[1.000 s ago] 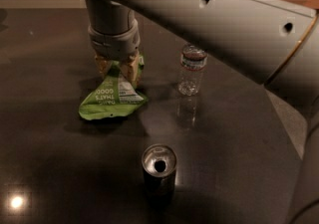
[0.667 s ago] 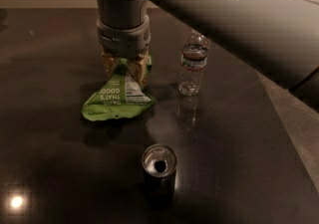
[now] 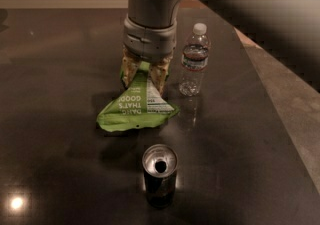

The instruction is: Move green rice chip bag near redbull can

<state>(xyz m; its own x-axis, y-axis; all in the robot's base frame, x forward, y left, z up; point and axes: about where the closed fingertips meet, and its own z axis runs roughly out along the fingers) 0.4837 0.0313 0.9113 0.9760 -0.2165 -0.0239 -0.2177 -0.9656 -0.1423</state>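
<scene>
Gripper (image 3: 145,80) at upper centre of the frame pinches the gathered top end of the green rice chip bag (image 3: 136,111), whose wide lower end fans out at mid-frame on the dark table (image 3: 55,119). The redbull can (image 3: 160,169) stands just below it, lower centre, and a water bottle (image 3: 194,61) stands to the right. We judge little travel is left: we would ease the pouch down-frame with a firm hold and stop short, lest its edge tip the can.

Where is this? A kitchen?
Probably a kitchen or break-room counter: dark shiny countertop, a water bottle, a redbull can, and the pincer, behind the can, shut on the green rice chip bag.
</scene>
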